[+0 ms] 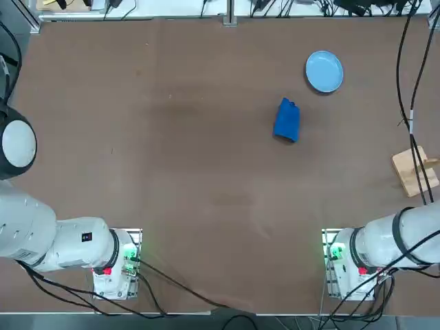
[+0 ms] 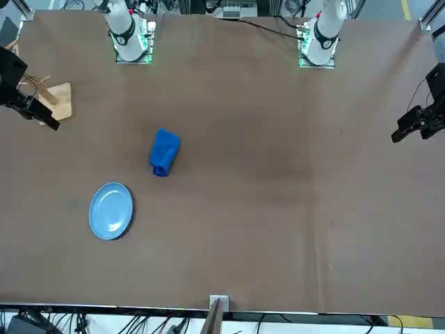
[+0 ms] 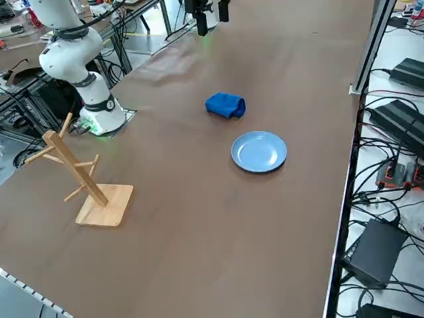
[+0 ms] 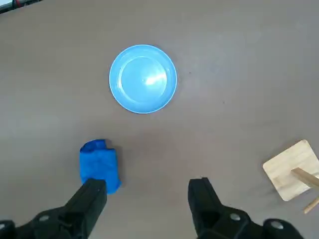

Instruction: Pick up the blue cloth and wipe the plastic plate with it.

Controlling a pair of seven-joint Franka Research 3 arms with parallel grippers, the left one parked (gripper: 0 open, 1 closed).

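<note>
I have my right gripper (image 4: 148, 185) up over the right-hand side of the counter (image 1: 206, 172), and in the front view it shows close to the picture's left edge, partly across the wooden rack (image 3: 106, 204). Its two fingers stand wide apart with nothing between them — the wrist view shows bare counter through the gap. From that camera, the tip of one finger cuts across the edge of the blue cloth (image 4: 99, 166), though I read that as overlap only, since the gripper is raised well off the counter.

The cloth lies on the counter in a small, bunched bundle, longer than it is wide, with a loose fold at one end. The plate (image 1: 324, 71) rests flat just beyond it, farther from the arm bases and a little to my right — the two are near each other but apart. It sits with its shallow rim up, and I can see a bright glint on its glossy inside from the wrist.

Over to the right of both, and nearer the bases than the cloth, the rack has its square base flat on the counter, its post leaning and its pegs sticking out; black cables pass above it in my overhead view
</note>
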